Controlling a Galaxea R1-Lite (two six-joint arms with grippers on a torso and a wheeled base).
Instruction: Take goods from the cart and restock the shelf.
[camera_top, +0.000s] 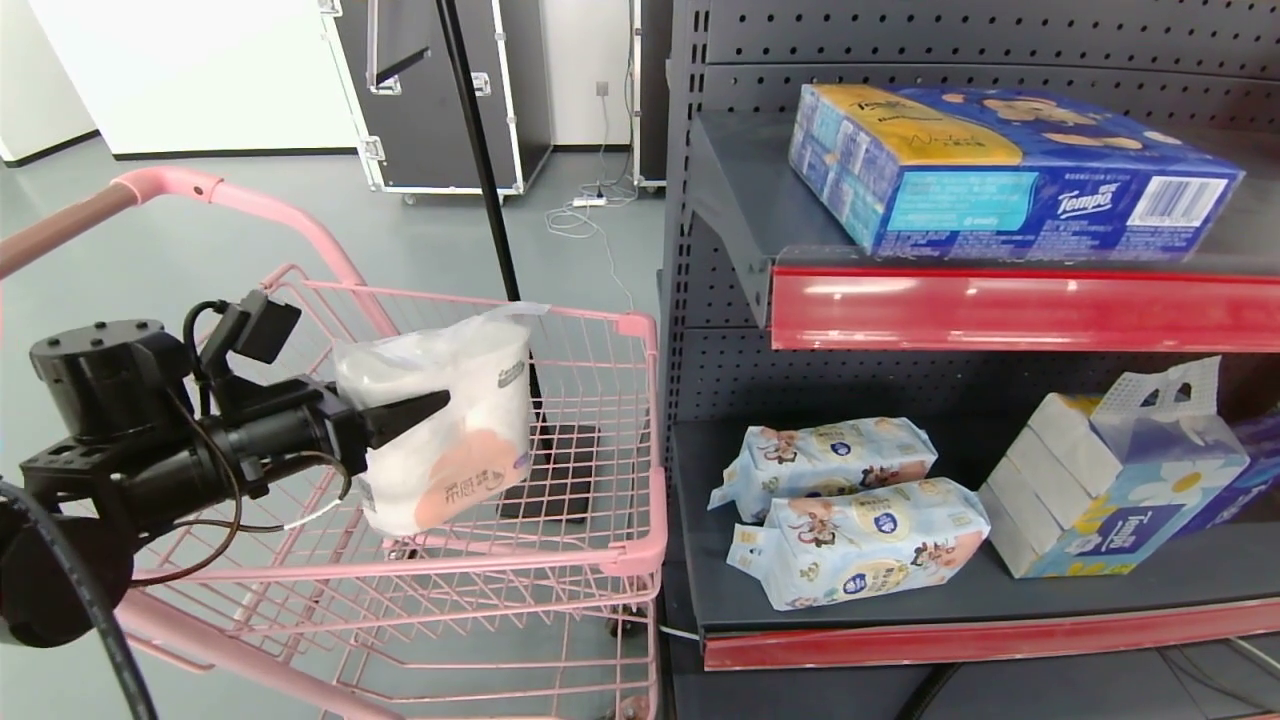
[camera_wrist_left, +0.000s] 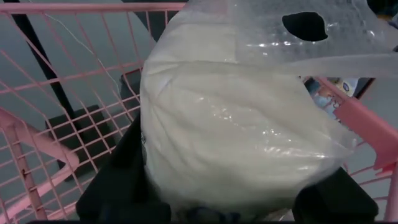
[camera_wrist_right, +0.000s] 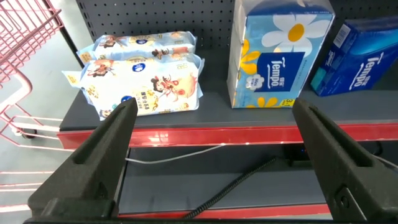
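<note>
My left gripper (camera_top: 425, 425) is shut on a white plastic-wrapped paper pack (camera_top: 455, 420) and holds it up over the pink cart (camera_top: 640, 520). In the left wrist view the pack (camera_wrist_left: 236, 143) sits between the dark fingers (camera_wrist_left: 118, 183), its clear handle flap on top. My right gripper (camera_wrist_right: 214, 162) stands open in front of the lower shelf (camera_wrist_right: 205, 134), with nothing between its fingers (camera_wrist_right: 93, 162). On that shelf lie two light-blue wipe packs (camera_top: 850, 510) and a white-and-blue tissue pack (camera_top: 1110, 480).
A large blue tissue pack (camera_top: 1000, 170) lies on the upper shelf (camera_top: 1020, 305). A dark blue pack (camera_wrist_right: 357, 59) stands beside the tissue pack (camera_wrist_right: 280, 56). The wipe packs (camera_wrist_right: 143, 87) lie on the cart's side of the shelf. A black pole (camera_top: 480, 150) rises behind the cart.
</note>
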